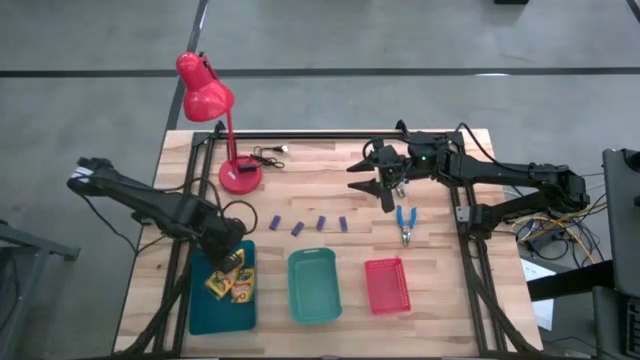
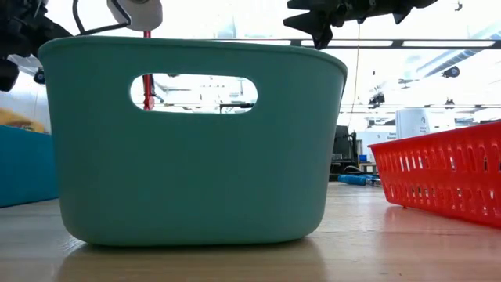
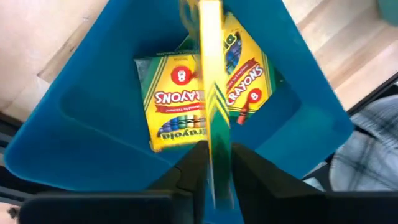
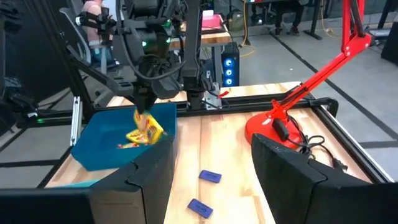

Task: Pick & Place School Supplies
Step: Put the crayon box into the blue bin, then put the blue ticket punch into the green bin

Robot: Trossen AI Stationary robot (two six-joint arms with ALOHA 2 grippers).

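Readable print shows only in the left wrist view, on the crayon boxes lying in the blue tray [image 3: 81,124]. The flat box on one side [image 3: 171,102] carries "CRAYONS" in white letters on its red band, a white "8" in a red circle, and the brand name "Crayola" on its yellow face, all seen upside down. The second flat box [image 3: 249,81] shows "CRAYONS" with an "8" beside it, and part of "Crayola". The third box [image 3: 214,93], seen edge-on between the fingers, shows no legible print
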